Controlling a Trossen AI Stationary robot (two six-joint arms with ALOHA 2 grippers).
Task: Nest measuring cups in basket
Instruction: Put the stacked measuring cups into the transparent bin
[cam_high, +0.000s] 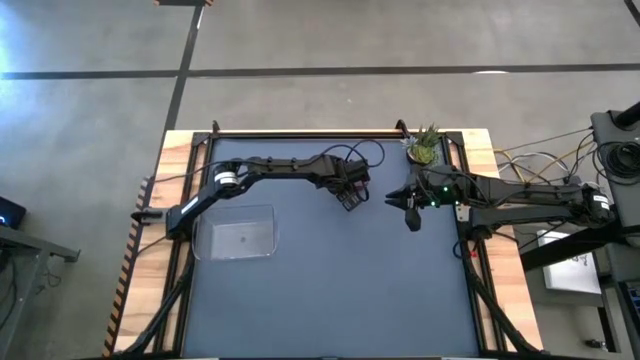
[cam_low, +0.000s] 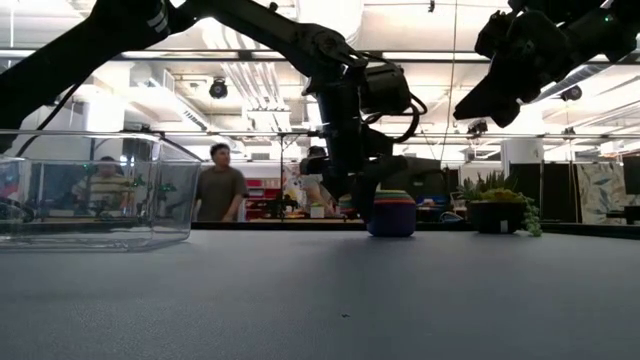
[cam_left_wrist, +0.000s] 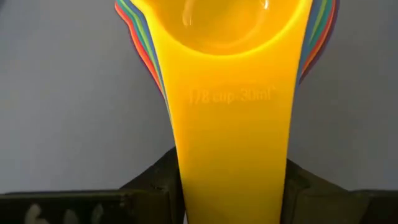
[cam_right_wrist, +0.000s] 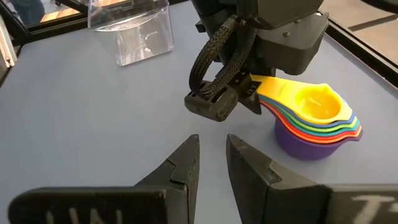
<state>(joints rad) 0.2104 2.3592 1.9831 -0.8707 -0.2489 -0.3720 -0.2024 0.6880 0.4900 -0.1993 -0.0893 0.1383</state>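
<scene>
The measuring cups (cam_right_wrist: 317, 121) stand nested in one stack on the blue-grey table, purple at the bottom and yellow on top. In the low view the stack (cam_low: 392, 213) rests on its bottom cup. My left gripper (cam_left_wrist: 233, 186) is at the stacked handles, shut on them; in the high view this gripper (cam_high: 350, 200) hides the stack. The clear basket (cam_high: 237, 233) sits at the table's left with nothing in it. To the right of the stack, my right gripper (cam_right_wrist: 212, 149) hovers above the table with a narrow gap between its fingers and nothing between them. My left gripper has the stacked handles between its two fingers, the yellow top handle (cam_left_wrist: 233, 124) filling the gap. One finger (cam_left_wrist: 155, 180) meets each long edge, near the handles' free end. The fingers slant steeply down from above. The stack stands upright on the table.
A small potted plant (cam_high: 423, 147) stands at the table's far right corner, beyond my right gripper (cam_high: 411, 218). Bare tabletop lies between the stack and the basket (cam_low: 90, 190) and along the near side. People show in the room beyond the table.
</scene>
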